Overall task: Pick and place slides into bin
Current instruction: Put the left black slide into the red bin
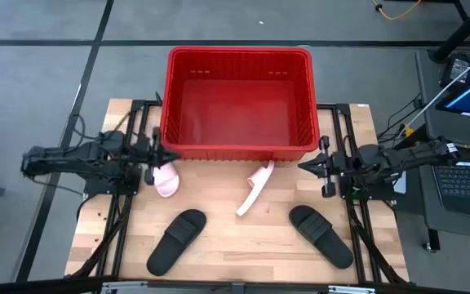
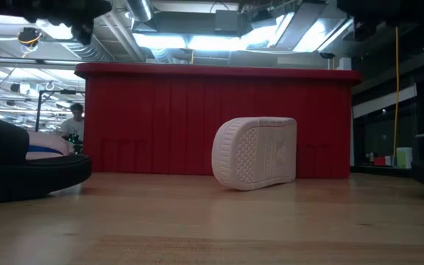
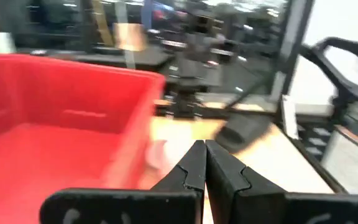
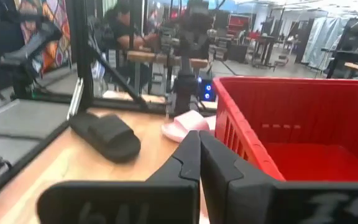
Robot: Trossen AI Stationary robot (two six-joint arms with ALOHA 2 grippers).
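Observation:
The red bin [image 1: 239, 102] stands at the table's far middle, and nothing shows inside it. One pink slide [image 1: 166, 180] lies flat near the bin's near left corner. The other pink slide [image 1: 255, 188] stands on its side edge in front of the bin, its sole facing the low view [image 2: 256, 153]. Two black slides lie near the front edge, one left [image 1: 178, 239] and one right [image 1: 322, 234]. My left gripper [image 1: 170, 155] is shut and empty above the table by the bin's near left corner. My right gripper [image 1: 304, 166] is shut and empty by the bin's near right corner.
Black metal frame rails run along both sides of the wooden table [image 1: 235, 245]. A laptop and cables [image 1: 463, 175] sit beyond the table's right edge. A person shows in the room in the right wrist view [image 4: 120, 28]. Bare wood lies between the two black slides.

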